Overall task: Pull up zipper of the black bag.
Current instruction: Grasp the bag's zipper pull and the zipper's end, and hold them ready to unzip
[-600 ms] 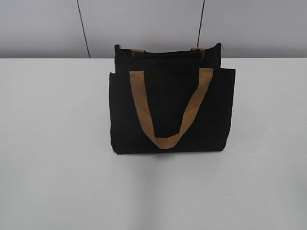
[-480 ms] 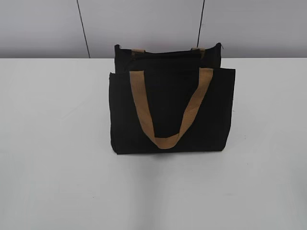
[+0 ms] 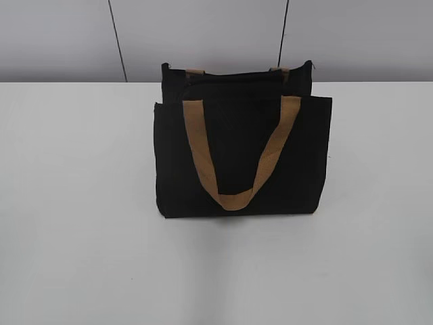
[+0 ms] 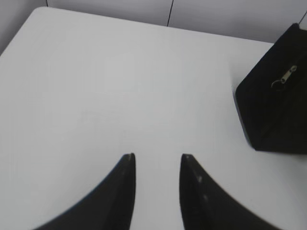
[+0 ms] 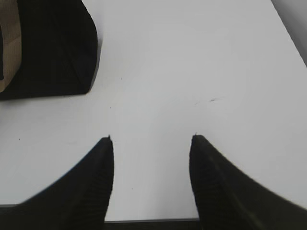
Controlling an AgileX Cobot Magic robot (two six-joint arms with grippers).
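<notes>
The black bag (image 3: 237,156) stands upright at the middle of the white table, one tan handle (image 3: 233,152) hanging over its front. In the left wrist view the bag's end (image 4: 276,100) shows at the right, with the silver zipper slider and ring pull (image 4: 284,79) on it. My left gripper (image 4: 157,158) is open and empty over bare table, well left of the bag. In the right wrist view the bag's corner (image 5: 53,52) is at the upper left. My right gripper (image 5: 151,139) is open and empty near the table's front edge. Neither gripper shows in the exterior view.
The white table (image 3: 81,203) reaches back to a grey panelled wall (image 3: 203,34). Its front edge (image 5: 148,221) lies just under my right gripper. White tabletop lies to the left, right and front of the bag.
</notes>
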